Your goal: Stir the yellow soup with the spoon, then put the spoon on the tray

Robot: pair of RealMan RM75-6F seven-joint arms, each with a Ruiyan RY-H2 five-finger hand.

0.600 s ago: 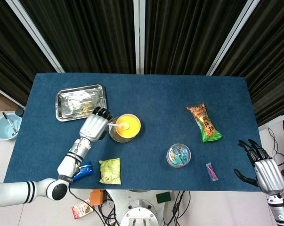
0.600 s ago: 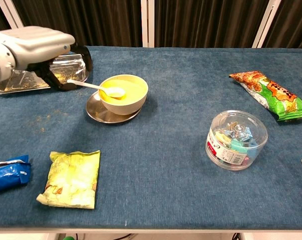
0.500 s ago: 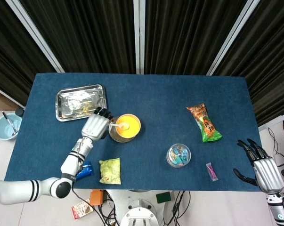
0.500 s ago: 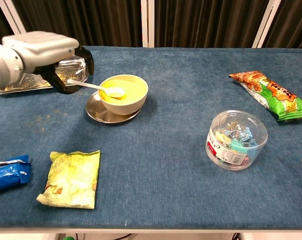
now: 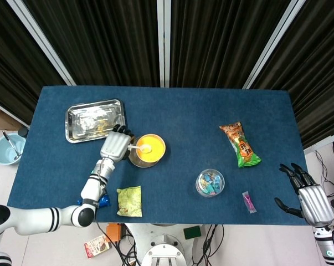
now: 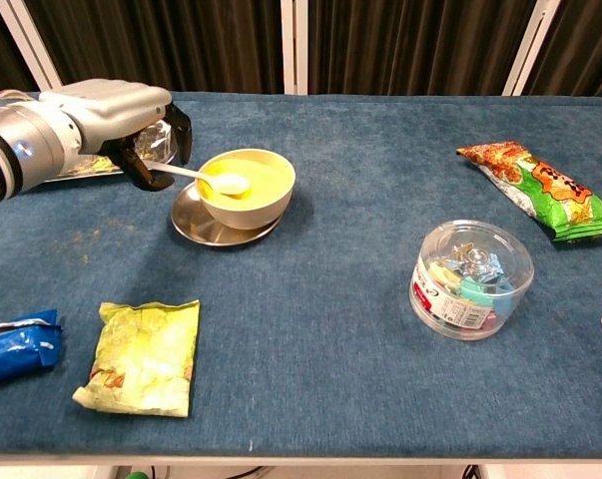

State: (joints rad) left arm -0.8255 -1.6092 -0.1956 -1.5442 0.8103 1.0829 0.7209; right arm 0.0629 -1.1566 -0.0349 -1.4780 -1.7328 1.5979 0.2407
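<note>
Two hands show here, and only the left hand (image 6: 116, 108) is at work: it sits just left of the bowl (image 6: 246, 187) of yellow soup (image 6: 253, 176), its dark fingers (image 6: 139, 168) curled around the handle end of the white spoon (image 6: 199, 177). From the head view the left hand (image 5: 114, 146) is just short of the bowl's left side. Whether the fingers actually pinch the handle or only cup it cannot be told. The spoon's scoop lies in the soup near the bowl's left rim, with its handle sloping up and out to the left. The bowl stands on a small metal saucer (image 6: 194, 229). Behind and left of the bowl lies the steel tray (image 5: 94, 119).

Far right of the bowl, off the counter's (image 5: 178, 116) corner, the right hand (image 5: 311, 198) hangs with fingers spread, holding nothing. Also right of the bowl are a clear round tub (image 6: 471, 278) and a green-and-orange snack bag (image 6: 536, 188). In front of the bowl lie a yellow-green packet (image 6: 144, 356) and a blue packet (image 6: 16, 344).
</note>
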